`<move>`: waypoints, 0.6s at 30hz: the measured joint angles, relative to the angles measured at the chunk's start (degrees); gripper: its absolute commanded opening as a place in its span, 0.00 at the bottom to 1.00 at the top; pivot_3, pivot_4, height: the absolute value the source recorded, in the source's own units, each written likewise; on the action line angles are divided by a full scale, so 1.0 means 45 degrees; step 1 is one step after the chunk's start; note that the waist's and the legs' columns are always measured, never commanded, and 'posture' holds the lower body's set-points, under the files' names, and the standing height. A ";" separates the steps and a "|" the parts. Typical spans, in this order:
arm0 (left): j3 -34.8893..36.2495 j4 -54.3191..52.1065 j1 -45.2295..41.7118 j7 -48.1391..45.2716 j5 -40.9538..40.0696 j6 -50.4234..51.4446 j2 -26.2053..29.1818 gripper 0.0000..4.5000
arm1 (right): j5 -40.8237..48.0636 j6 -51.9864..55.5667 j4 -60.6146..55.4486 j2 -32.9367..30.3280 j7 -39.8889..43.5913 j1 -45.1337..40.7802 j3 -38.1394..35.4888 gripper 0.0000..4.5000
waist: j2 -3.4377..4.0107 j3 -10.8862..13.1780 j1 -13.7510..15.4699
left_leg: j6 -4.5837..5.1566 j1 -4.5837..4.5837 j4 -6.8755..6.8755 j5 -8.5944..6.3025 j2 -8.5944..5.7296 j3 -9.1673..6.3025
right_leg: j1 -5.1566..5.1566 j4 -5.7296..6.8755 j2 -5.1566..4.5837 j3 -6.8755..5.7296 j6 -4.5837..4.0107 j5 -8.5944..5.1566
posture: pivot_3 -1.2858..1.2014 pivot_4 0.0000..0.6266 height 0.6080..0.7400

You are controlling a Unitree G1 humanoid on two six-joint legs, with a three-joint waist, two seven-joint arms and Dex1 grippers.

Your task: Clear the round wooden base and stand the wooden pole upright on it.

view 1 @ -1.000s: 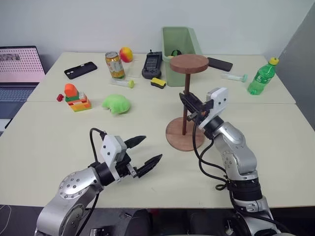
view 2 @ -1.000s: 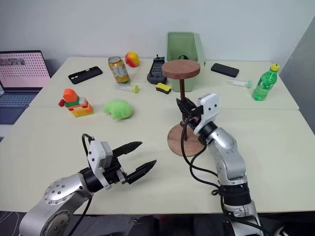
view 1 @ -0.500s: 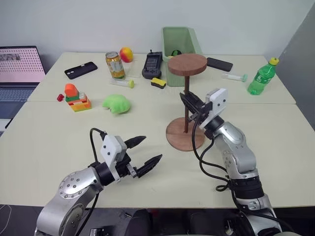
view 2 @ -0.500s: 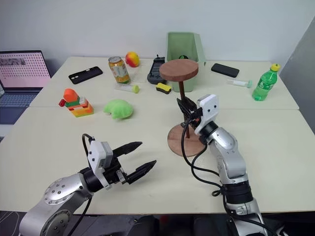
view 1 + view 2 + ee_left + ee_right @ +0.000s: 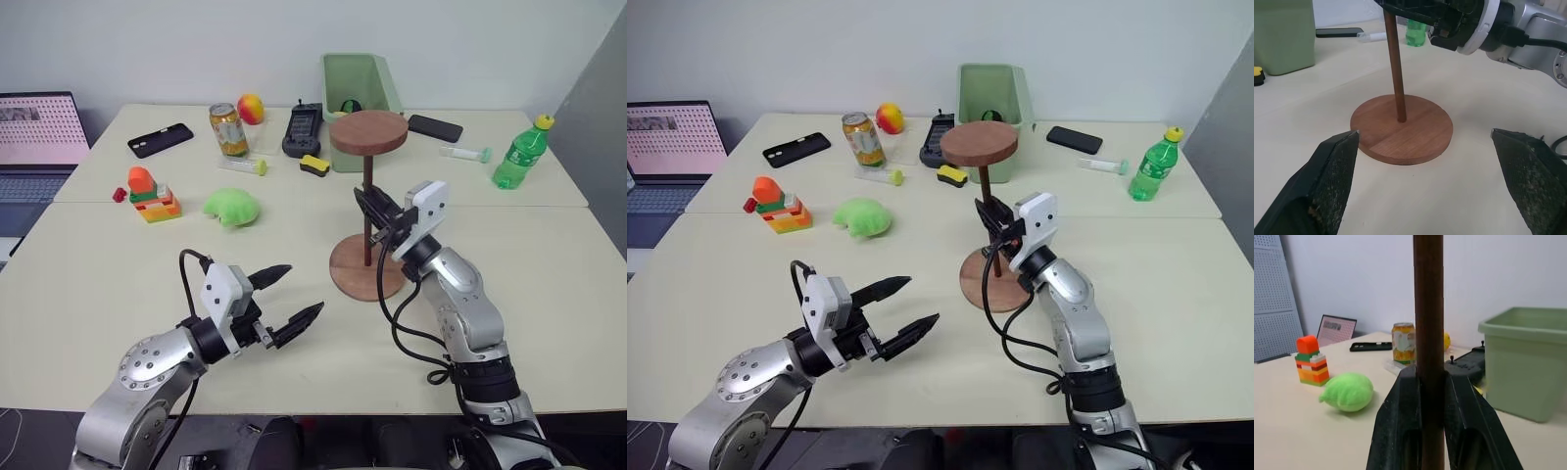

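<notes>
In the head views, no readable writing is seen on the can [image 5: 228, 128] or bottle [image 5: 519, 152]. The pole [image 5: 367, 201] is stood upright in the centre of the base [image 5: 353, 277] on the surface [image 5: 118, 264], gripped at mid-height by the right hand [image 5: 375, 217]. The left hand [image 5: 291, 300] is held wide, near the base.

In the left wrist view, the base [image 5: 1415, 132] is seen between the spread fingers [image 5: 1334, 181].

In the right wrist view, the pole [image 5: 1428, 333] is pinched between the fingers [image 5: 1396, 426].

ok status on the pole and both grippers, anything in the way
Right gripper shut on wooden pole, upright in round wooden base. Left gripper open, empty. Base top clear.
</notes>
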 measured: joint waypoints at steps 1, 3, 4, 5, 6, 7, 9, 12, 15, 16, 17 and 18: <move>0.0000 0.0000 0.0000 0.0003 -0.0004 0.0000 0.0000 1.00 | 0.0000 0.0006 0.0000 0.0024 -0.0002 -0.0001 0.0000 0.05 | 0.0000 0.0000 0.0000 | 0.0000 0.0000 0.0000 0.0000 0.0001 -0.0001 | 0.0000 0.0000 0.0000 -0.0001 0.0000 0.0000 | 0.52 0.24 1.00; 0.0000 -0.0002 0.0000 0.0003 -0.0023 0.0001 0.0000 1.00 | -0.0012 0.0007 0.0004 0.0069 -0.0002 -0.0001 0.0005 0.05 | 0.0000 0.0000 -0.0002 | 0.0000 0.0001 -0.0002 0.0000 0.0003 -0.0002 | 0.0000 0.0001 0.0000 -0.0001 0.0000 0.0000 | 0.52 0.24 1.00; 0.0000 -0.0002 0.0001 0.0005 -0.0024 0.0001 0.0000 1.00 | -0.0022 -0.0018 0.0022 0.0072 0.0000 -0.0002 0.0006 0.05 | 0.0000 0.0000 -0.0003 | 0.0000 0.0001 -0.0002 0.0000 0.0002 -0.0001 | 0.0000 0.0001 0.0000 -0.0001 0.0000 0.0000 | 0.52 0.24 1.00; 0.0000 -0.0002 0.0001 0.0008 -0.0024 0.0001 0.0000 1.00 | -0.0027 -0.0069 0.0054 0.0075 0.0004 -0.0003 0.0005 0.05 | 0.0000 0.0000 -0.0003 | 0.0000 0.0002 -0.0002 0.0000 0.0002 -0.0001 | 0.0000 0.0001 0.0000 0.0000 0.0000 0.0000 | 0.52 0.24 1.00; 0.0000 -0.0002 0.0002 0.0018 -0.0023 0.0001 0.0000 1.00 | -0.0041 -0.0155 0.0102 0.0069 0.0017 -0.0002 0.0005 0.05 | 0.0000 0.0000 -0.0004 | 0.0000 0.0002 -0.0003 0.0000 0.0001 0.0000 | 0.0000 0.0000 0.0000 0.0000 0.0000 0.0000 | 0.52 0.24 1.00; 0.0000 -0.0002 0.0004 0.0025 -0.0024 0.0001 0.0000 1.00 | -0.0046 -0.0197 0.0131 0.0053 0.0029 -0.0002 0.0004 0.05 | 0.0000 0.0000 -0.0004 | 0.0000 0.0002 -0.0003 0.0000 0.0001 0.0000 | 0.0000 -0.0001 0.0001 0.0000 0.0000 0.0000 | 0.52 0.24 1.00; 0.0000 -0.0004 0.0018 0.0035 -0.0023 0.0001 0.0001 1.00 | -0.0061 -0.0279 0.0162 -0.0082 0.0054 0.0008 -0.0001 0.05 | 0.0000 0.0000 -0.0003 | 0.0000 0.0003 -0.0003 0.0000 0.0000 0.0000 | 0.0000 0.0000 0.0001 0.0000 0.0000 0.0000 | 0.52 0.24 1.00; 0.0000 -0.0011 0.0043 0.0056 -0.0026 0.0006 0.0005 1.00 | -0.0063 -0.0312 -0.0184 -0.0552 0.0273 0.0352 0.0058 0.05 | 0.0001 -0.0008 0.0035 | 0.0000 0.0002 -0.0003 0.0000 -0.0004 -0.0006 | 0.0010 -0.0007 0.0000 -0.0001 0.0000 0.0000 | 0.52 0.24 1.00; 0.0026 -0.0012 0.0127 0.0069 -0.0020 0.0007 0.0048 1.00 | 0.0056 -0.0269 -0.1012 -0.1304 0.0714 0.1341 0.0143 0.05 | -0.0008 -0.0036 0.0079 | 0.0001 0.0032 -0.0003 -0.0001 -0.0011 -0.0018 | 0.0060 -0.0025 -0.0001 0.0001 0.0000 -0.0001 | 0.52 0.24 1.00; 0.0026 -0.0011 0.0140 0.0072 -0.0018 0.0007 0.0049 1.00 | 0.0079 -0.0252 -0.1134 -0.1398 0.0757 0.1534 0.0138 0.05 | -0.0008 -0.0036 0.0078 | 0.0002 0.0065 -0.0004 -0.0001 -0.0011 -0.0020 | 0.0098 -0.0029 0.0000 0.0003 0.0000 -0.0001 | 0.52 0.24 1.00; 0.0025 -0.0011 0.0139 0.0074 -0.0018 0.0007 0.0049 1.00 | 0.0087 -0.0215 -0.1227 -0.1478 0.0772 0.1702 0.0147 0.05 | -0.0006 -0.0034 0.0075 | 0.0003 0.0138 -0.0018 -0.0002 -0.0011 -0.0021 | 0.0166 -0.0050 0.0001 0.0003 -0.0002 -0.0004 | 0.52 0.24 1.00; 0.0025 -0.0013 0.0142 0.0076 -0.0019 0.0007 0.0049 1.00 | 0.0080 -0.0152 -0.1291 -0.1579 0.0766 0.1830 0.0203 0.05 | -0.0008 -0.0037 0.0074 | 0.0004 0.0246 -0.0072 -0.0003 -0.0013 -0.0019 | 0.0269 -0.0100 0.0003 0.0006 -0.0011 -0.0010 | 0.52 0.24 1.00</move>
